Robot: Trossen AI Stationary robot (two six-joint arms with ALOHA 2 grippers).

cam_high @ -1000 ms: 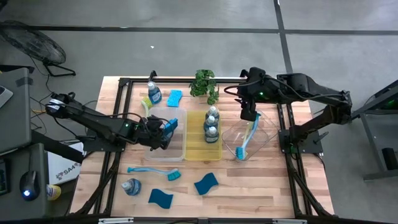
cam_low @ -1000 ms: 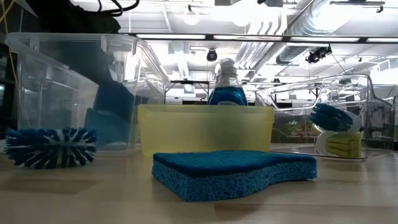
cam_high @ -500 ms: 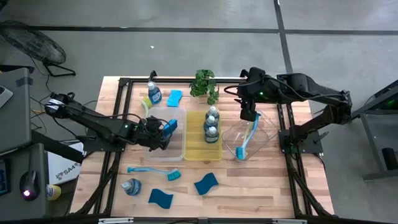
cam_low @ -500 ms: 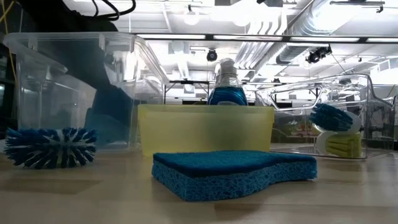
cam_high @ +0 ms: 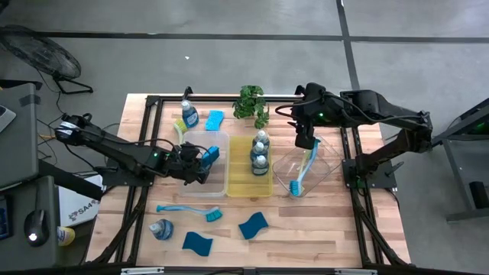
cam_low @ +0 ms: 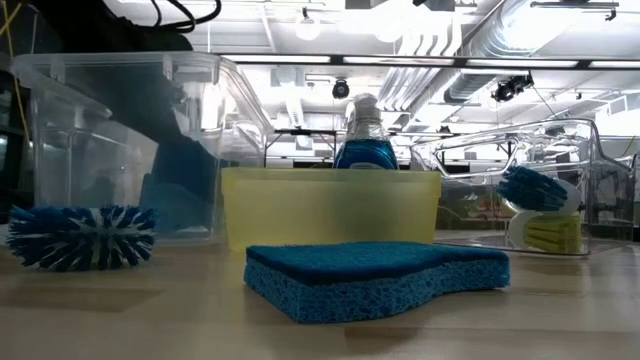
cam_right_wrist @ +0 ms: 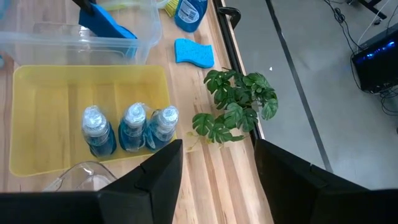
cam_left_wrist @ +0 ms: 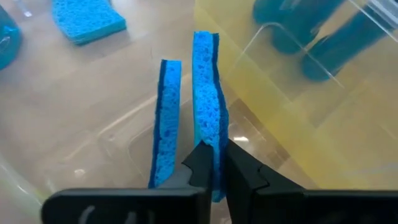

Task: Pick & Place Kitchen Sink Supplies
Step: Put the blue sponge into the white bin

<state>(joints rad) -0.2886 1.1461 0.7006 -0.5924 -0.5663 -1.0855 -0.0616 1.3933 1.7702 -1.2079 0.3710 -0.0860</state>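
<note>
Sponge soft, light, squashy; left end effector clamped on its edge, inside clear tray beside second sponge. Yellow tray with soap bottles just beside, tray wall could snag. Right end effector apart, empty, near bench far edge over brush.
</note>
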